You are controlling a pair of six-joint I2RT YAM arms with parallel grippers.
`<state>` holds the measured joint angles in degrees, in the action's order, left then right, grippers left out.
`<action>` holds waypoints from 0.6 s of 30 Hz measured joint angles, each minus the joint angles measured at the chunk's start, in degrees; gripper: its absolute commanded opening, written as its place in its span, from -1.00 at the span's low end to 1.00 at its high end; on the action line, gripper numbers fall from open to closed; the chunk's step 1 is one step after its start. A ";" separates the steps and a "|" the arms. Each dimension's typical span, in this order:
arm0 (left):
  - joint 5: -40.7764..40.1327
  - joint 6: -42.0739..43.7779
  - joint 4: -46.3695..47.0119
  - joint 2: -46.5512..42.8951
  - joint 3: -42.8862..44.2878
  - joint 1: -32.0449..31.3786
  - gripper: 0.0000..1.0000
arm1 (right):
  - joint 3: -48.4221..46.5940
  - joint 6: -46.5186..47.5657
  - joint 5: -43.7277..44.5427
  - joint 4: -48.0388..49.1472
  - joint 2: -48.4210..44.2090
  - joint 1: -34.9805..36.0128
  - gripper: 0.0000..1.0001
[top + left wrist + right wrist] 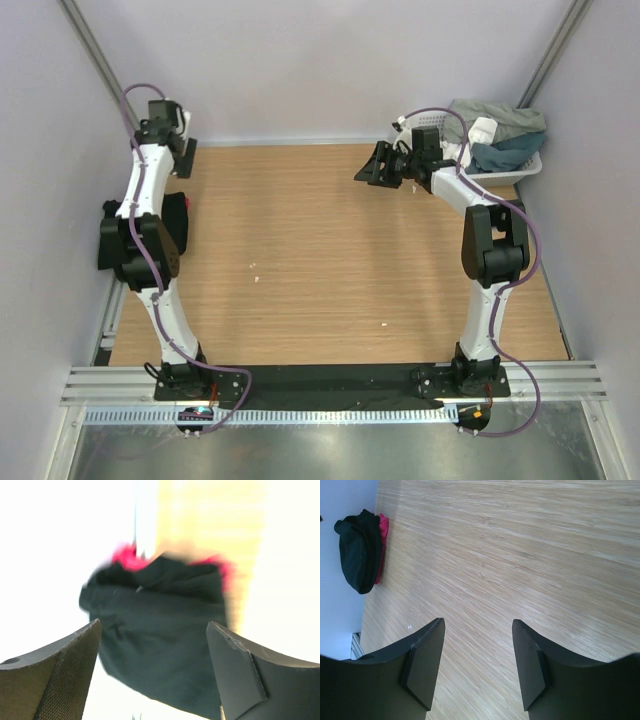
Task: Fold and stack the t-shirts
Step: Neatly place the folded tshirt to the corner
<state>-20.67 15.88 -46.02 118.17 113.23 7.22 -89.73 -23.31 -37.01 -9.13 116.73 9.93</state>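
Looks partly done: black t-shirt (357, 550) piled on pink t-shirt (383, 535), left fingers (60, 680) and right fingers (425, 665) open, empty, clothes (500, 130) left in basket (520, 172).

The middle of the table (320, 260) is open wood from near edge to far edge, with wide room to pass. At the left edge, a bunched black shirt (357, 550) lies against the wall. A pink shirt (382, 537) peeks out beside it, and the left arm (140, 230) bends above them. A white basket (520, 172) heaped with clothes (500, 130) fills the far right corner, with the right arm (490, 240) just beside it.
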 measured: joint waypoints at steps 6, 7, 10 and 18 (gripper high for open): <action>2.10 -0.94 2.25 -6.34 -1.84 -9.03 0.99 | 0.00 2.10 1.42 -1.29 -0.13 0.04 0.32; 3.41 -2.19 1.99 -6.34 -1.86 -9.60 0.99 | 0.00 2.58 1.88 -1.86 -0.28 0.04 0.37; 8.00 -6.60 0.81 -5.03 -2.19 -10.73 0.99 | 0.02 5.42 7.41 -4.22 -1.77 0.20 0.67; 16.98 -19.74 -0.17 3.85 -1.01 -20.39 0.99 | 11.32 14.73 35.69 -4.04 -16.31 0.85 0.99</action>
<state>-3.68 -3.86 -46.19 122.02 112.22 -13.17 -78.41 -8.58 -1.32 -13.17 100.42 10.79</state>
